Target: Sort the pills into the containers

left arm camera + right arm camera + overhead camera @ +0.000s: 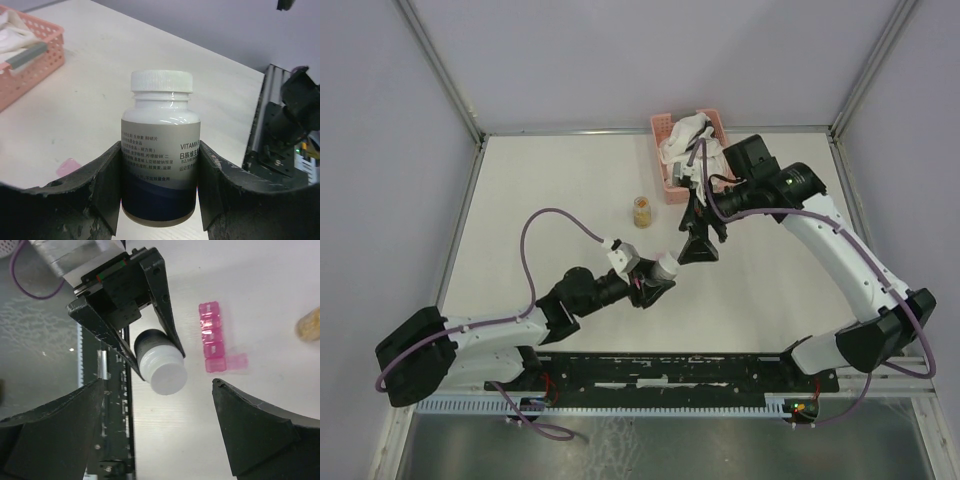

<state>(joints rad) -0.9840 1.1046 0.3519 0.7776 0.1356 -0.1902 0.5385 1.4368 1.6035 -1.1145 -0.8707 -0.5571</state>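
The left claw (160,170) grasps a white-capped bottle (161,120) mid-frame; the right claw (157,390) hangs released above it, pill box (212,335) right of centre, one lid (239,361) seemingly open.

Pink lattice basket (35,70), white cloths (685,130) inside, pale table (540,190)

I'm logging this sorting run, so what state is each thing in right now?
Vitamin bottle: capped, gripped by the left hand.
Left hand: shut on the vitamin bottle.
Right hand: open, hovering near the vitamin bottle.
Pill box: end lid flipped open, the rest look shut.
Small jar: upright on the table.
Basket: holding white cloths.
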